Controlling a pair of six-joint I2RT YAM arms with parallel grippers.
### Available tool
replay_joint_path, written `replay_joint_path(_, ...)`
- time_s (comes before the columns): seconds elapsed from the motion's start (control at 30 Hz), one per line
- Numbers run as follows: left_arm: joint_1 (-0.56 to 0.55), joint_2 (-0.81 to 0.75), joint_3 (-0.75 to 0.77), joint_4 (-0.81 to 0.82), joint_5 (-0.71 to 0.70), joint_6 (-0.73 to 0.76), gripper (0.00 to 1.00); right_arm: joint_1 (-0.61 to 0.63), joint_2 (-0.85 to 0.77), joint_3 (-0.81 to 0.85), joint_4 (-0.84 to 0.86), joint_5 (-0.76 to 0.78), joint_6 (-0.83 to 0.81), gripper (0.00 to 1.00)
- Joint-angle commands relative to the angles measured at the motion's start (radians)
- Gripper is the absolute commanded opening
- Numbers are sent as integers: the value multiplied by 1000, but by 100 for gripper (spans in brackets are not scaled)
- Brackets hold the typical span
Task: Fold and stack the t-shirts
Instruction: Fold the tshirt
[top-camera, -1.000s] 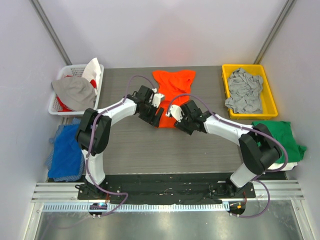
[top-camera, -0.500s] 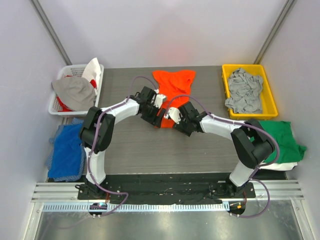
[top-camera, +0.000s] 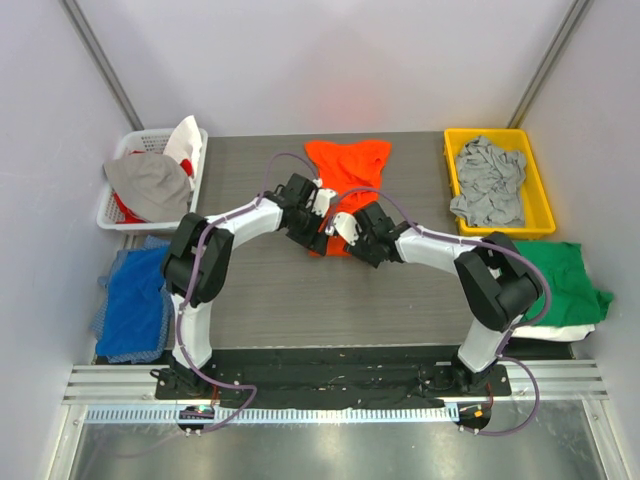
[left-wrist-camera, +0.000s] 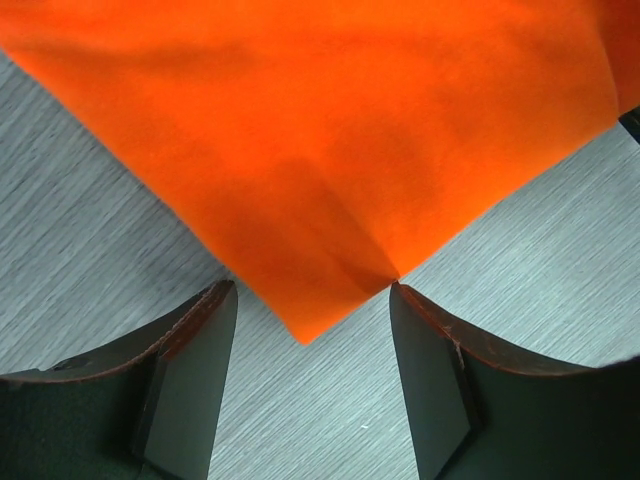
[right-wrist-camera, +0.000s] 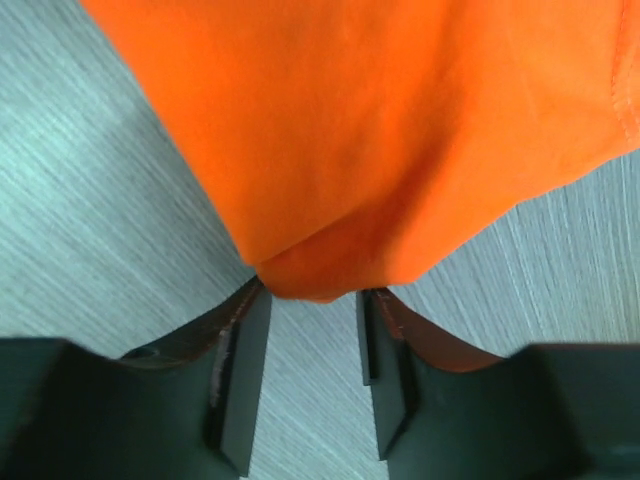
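Note:
A bright orange t-shirt (top-camera: 345, 172) lies crumpled on the grey table (top-camera: 270, 290) at the back middle. My left gripper (top-camera: 318, 231) and right gripper (top-camera: 346, 236) sit close together at its near edge. In the left wrist view the left gripper (left-wrist-camera: 310, 292) is open, with a pointed corner of the orange t-shirt (left-wrist-camera: 330, 180) lying between its fingertips on the table. In the right wrist view the right gripper (right-wrist-camera: 312, 292) is open, with a folded edge of the orange t-shirt (right-wrist-camera: 360, 150) at its fingertips. Neither gripper is closed on the cloth.
A white basket (top-camera: 112, 212) with grey, white and red clothes stands at the back left. A yellow bin (top-camera: 449, 160) holds a light grey shirt (top-camera: 488, 180). A green shirt (top-camera: 560, 272) lies on a white one at the right. Blue cloth (top-camera: 135, 300) lies at the left.
Both grippers have moved inward toward each other, reaching the near edge of the orange t-shirt. The shirt has not visibly shifted.

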Motion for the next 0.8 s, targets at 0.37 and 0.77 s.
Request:
replay_joint_path(0.37, -12, 25, 5, 35, 13, -5, 66, 1, 60, 47, 66, 22, -13, 27)
replay_joint_path(0.77, -44, 39, -4, 39, 19, -10, 49, 1, 55, 45, 59, 33, -12, 1)
